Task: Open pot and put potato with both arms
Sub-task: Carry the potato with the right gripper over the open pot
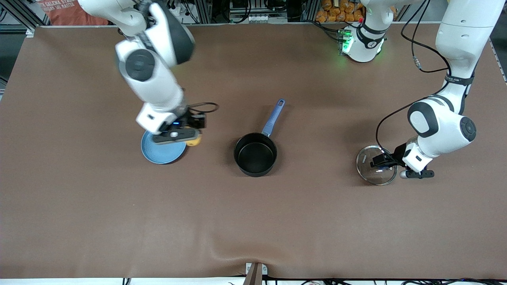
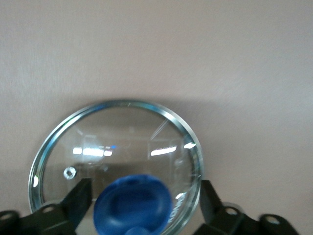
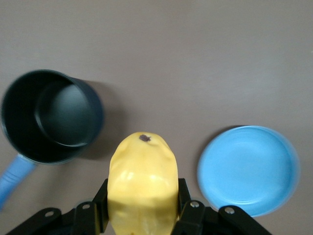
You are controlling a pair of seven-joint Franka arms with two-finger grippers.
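Right hand gripping potato lengthwise

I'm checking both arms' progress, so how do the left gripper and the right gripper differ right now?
The left gripper is low beside the glass lid, fingers open either side of its blue knob; the right gripper is shut on the potato, over the blue plate's edge. Both flank the open pot.

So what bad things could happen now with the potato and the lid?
The right gripper pinches only the potato by its lower end above the blue plate, so it might slip before reaching the open pot. The left gripper's fingers stand apart around the knob of the glass lid; lifting away could nudge it.
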